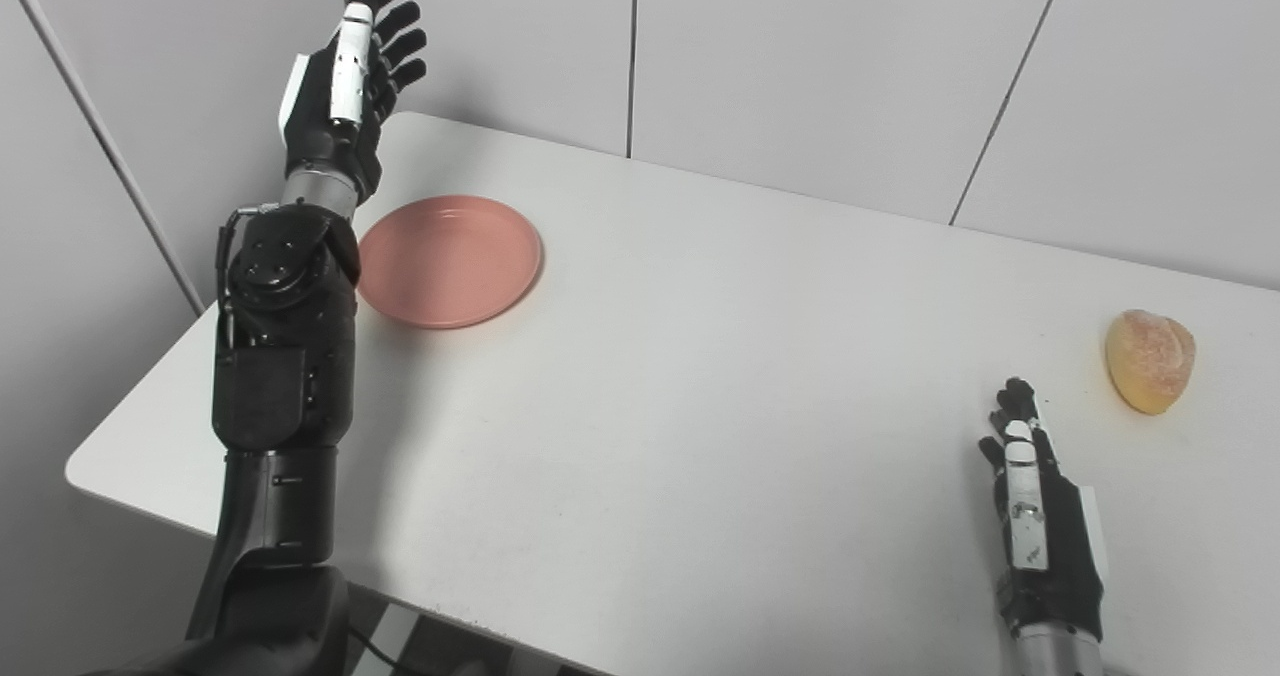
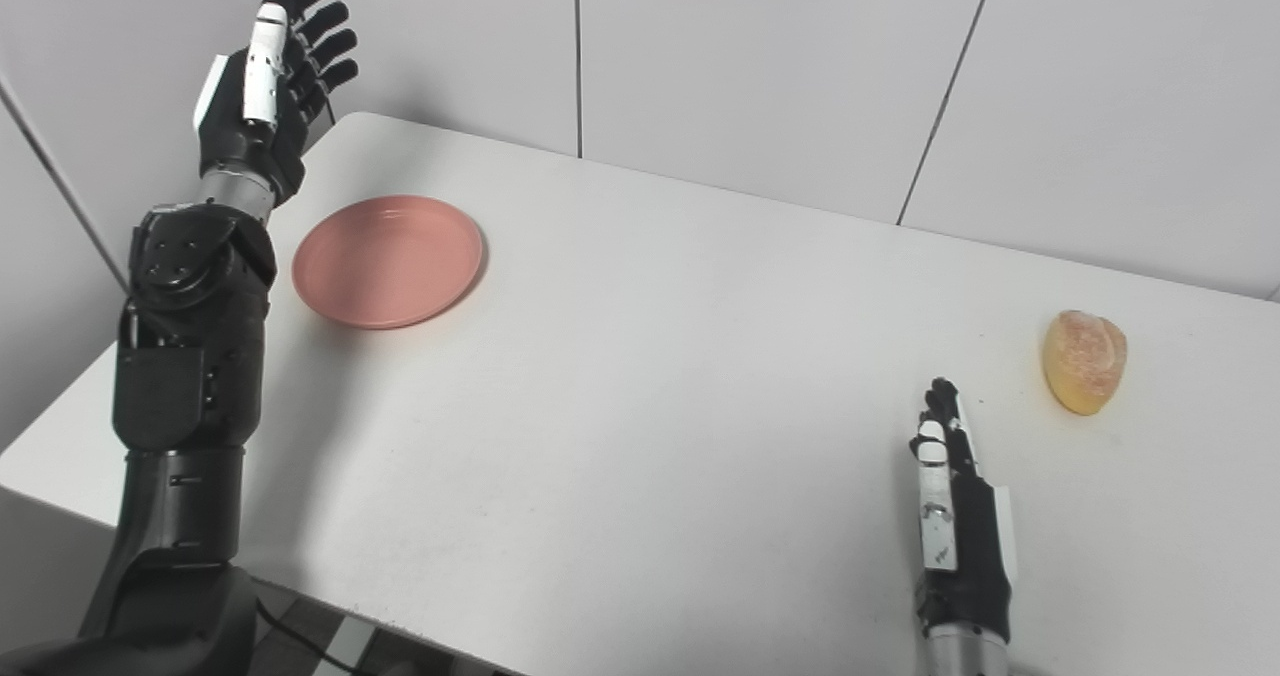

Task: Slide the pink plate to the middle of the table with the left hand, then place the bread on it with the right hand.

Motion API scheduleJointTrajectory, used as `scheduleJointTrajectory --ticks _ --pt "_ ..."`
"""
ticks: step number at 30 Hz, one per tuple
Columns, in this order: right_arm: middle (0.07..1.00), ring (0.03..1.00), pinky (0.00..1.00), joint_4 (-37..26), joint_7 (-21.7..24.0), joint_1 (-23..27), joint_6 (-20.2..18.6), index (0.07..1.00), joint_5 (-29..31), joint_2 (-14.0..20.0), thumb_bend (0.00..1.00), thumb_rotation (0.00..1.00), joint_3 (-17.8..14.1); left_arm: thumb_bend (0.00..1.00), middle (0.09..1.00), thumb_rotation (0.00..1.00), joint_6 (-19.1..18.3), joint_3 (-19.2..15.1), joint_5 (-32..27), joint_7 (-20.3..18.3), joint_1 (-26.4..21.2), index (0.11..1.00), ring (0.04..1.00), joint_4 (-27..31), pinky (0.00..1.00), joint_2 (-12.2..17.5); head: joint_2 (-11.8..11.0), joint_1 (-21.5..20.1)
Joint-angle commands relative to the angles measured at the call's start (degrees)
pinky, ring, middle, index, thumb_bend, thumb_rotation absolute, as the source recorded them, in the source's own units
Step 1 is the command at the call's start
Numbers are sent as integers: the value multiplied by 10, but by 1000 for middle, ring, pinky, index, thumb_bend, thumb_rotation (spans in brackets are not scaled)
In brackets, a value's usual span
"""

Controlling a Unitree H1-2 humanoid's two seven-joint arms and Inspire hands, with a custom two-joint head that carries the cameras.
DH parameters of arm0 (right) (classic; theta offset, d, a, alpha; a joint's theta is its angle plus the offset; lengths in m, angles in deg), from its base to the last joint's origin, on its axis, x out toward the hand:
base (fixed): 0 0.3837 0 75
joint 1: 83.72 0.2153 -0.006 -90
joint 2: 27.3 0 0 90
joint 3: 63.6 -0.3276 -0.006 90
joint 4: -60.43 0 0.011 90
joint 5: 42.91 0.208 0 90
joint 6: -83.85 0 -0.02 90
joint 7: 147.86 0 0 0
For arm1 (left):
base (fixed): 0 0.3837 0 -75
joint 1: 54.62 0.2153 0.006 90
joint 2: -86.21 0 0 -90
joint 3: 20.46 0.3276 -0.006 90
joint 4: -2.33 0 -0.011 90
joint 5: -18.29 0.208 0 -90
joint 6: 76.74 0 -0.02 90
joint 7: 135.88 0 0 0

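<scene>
So over on the far left, the left hand (image 1: 345, 91) is raised up by the wall, past the back-left corner of the table (image 1: 700, 376), fingers spread and straight, holding nothing. Its forearm runs up along the left edge of the table.

The plate (image 1: 449, 260) sits flat just to the right of that forearm, below and a bit to the right of the hand, in the back-left part of the table. It's empty and nowhere near the middle yet, so I'd say the slide hasn't happened. The thing that matters for the next move: the plate is on the inner side of the left arm, so the hand has to come down and toward the near side to reach the rim, then push or drag it rightward toward the centre. The left hand is by far the nearer one, the right is well apart from it. I can't tell how high the hand is above the table from these views, only that it isn't touching the plate.

The middle of the table is just bare white top.

On the right, the right hand (image 1: 1040, 516) is low near the front edge, fingers pointing away from the robot, loosely straight and together, nothing in it. Can't say if it's resting on the table or just above it, and its wrist is cut off at the bottom of the picture.

The bread (image 1: 1150, 360) lies beyond and a little right of that hand, near but not touching, its long axis running roughly front to back. Its underside is hidden.
</scene>
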Motion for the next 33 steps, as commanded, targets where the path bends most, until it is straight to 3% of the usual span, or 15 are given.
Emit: scheduleJointTrajectory --ticks 1,13,19,26,33 --pt "964 983 1000 -5 3 13 28 950 4 3 103 1000 -3 374 874 1000 23 -9 -8 -1 -19 865 870 -1 857 25 0 1" --pt "959 975 999 -2 4 14 32 944 2 6 111 1000 -6 388 861 981 23 -60 -34 10 -14 851 859 -36 845 45 1 6" --pt "963 978 1000 -8 5 13 26 949 6 5 115 1000 -6 369 856 1000 26 -67 -38 11 -4 841 852 -48 850 50 3 7" --pt "957 972 996 3 5 14 46 944 6 7 115 1000 -7 372 857 1000 37 -70 -46 3 6 854 853 -77 853 51 7 6" --pt "953 971 995 -8 2 12 35 940 1 6 118 1000 -6 363 855 1000 48 -63 -48 7 14 848 853 -106 843 46 9 6"
